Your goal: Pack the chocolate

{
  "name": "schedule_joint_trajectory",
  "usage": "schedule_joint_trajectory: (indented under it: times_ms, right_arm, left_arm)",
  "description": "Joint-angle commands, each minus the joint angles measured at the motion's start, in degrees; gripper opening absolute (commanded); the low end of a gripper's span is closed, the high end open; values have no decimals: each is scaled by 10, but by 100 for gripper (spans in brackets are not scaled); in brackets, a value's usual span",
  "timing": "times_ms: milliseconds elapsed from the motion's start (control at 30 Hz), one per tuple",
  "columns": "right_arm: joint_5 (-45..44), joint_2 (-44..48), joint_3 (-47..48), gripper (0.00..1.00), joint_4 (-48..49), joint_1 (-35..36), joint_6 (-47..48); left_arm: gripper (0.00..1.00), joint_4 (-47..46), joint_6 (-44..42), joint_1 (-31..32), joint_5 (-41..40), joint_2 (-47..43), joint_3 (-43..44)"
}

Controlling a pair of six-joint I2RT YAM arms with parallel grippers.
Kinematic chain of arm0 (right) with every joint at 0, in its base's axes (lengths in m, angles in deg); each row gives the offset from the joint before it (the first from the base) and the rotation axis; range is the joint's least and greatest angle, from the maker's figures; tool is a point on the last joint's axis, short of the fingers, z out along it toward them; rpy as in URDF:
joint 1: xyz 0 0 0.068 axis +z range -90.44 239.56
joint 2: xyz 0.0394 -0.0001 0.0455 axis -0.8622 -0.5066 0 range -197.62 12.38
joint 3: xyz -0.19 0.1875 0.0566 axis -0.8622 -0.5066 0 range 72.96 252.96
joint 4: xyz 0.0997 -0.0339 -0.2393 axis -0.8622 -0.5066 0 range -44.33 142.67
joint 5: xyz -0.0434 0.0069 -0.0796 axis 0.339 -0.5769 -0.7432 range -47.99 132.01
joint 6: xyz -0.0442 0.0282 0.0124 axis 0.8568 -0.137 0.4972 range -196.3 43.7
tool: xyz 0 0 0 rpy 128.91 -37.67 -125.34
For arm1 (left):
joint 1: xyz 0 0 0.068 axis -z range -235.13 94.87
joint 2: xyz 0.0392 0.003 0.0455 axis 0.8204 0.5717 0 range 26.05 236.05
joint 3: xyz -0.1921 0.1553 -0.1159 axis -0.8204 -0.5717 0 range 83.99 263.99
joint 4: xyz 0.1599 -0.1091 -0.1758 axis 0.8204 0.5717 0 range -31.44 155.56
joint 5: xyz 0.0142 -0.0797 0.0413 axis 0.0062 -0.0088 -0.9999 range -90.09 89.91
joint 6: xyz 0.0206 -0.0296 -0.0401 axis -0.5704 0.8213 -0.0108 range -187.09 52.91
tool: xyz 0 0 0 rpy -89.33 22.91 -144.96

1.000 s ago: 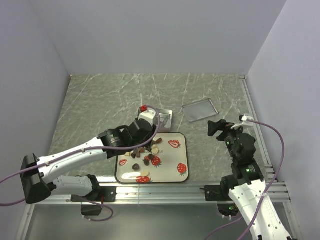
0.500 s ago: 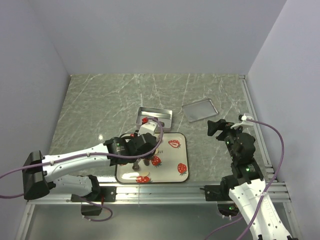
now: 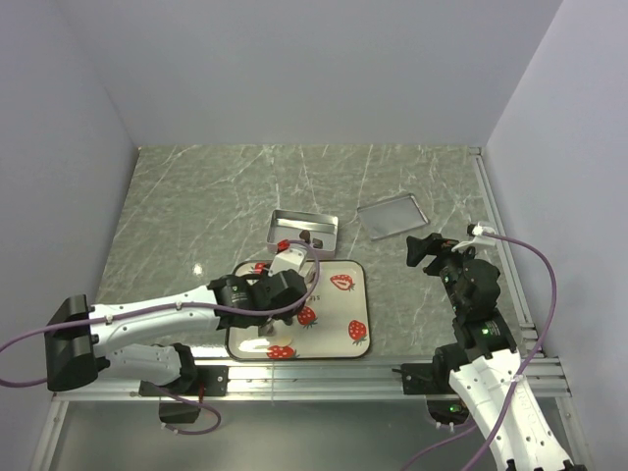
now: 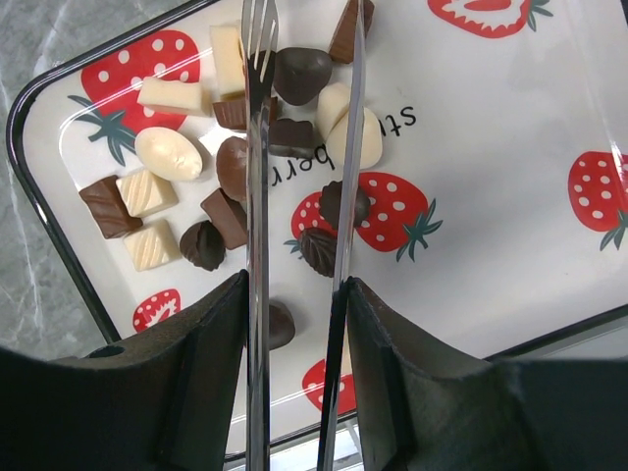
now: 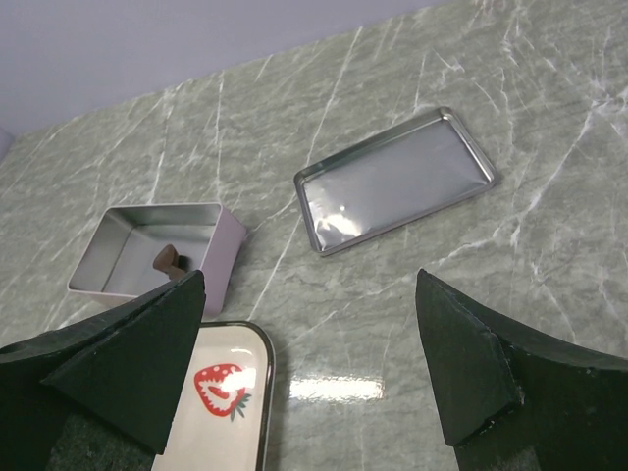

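Several chocolate pieces, dark, light brown and cream-white, lie bunched on the left half of the strawberry-print tray. My left gripper is shut on metal tongs. The tong tips stand apart just above the pile. In the top view the left gripper hovers over the tray's left part. Two brown chocolates lie inside the open tin box. My right gripper is open and empty, above the table right of the tray.
The tin box stands just behind the tray. Its flat metal lid lies to the back right, also in the right wrist view. Walls close in the left, back and right sides.
My left arm has drawn back from over the tin box to above the tray's pile. Two brown chocolates now show in the box. The right arm has not moved.
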Motion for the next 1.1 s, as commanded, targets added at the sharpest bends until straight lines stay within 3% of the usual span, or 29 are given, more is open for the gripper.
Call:
schedule_joint_trajectory:
  times_ms: [0,567,1067]
  right_arm:
    - [4,-3,7,94,26,-3,8]
    - [2,-1,6,94,24,-3,8]
    - [1,1,6,94,22,-4,8]
  left_arm:
    - [49,-17,7,5,9,-23,0]
    - [47,-24,-4,19,20,10,7]
    - [34,-5,-17,21,16,31,26]
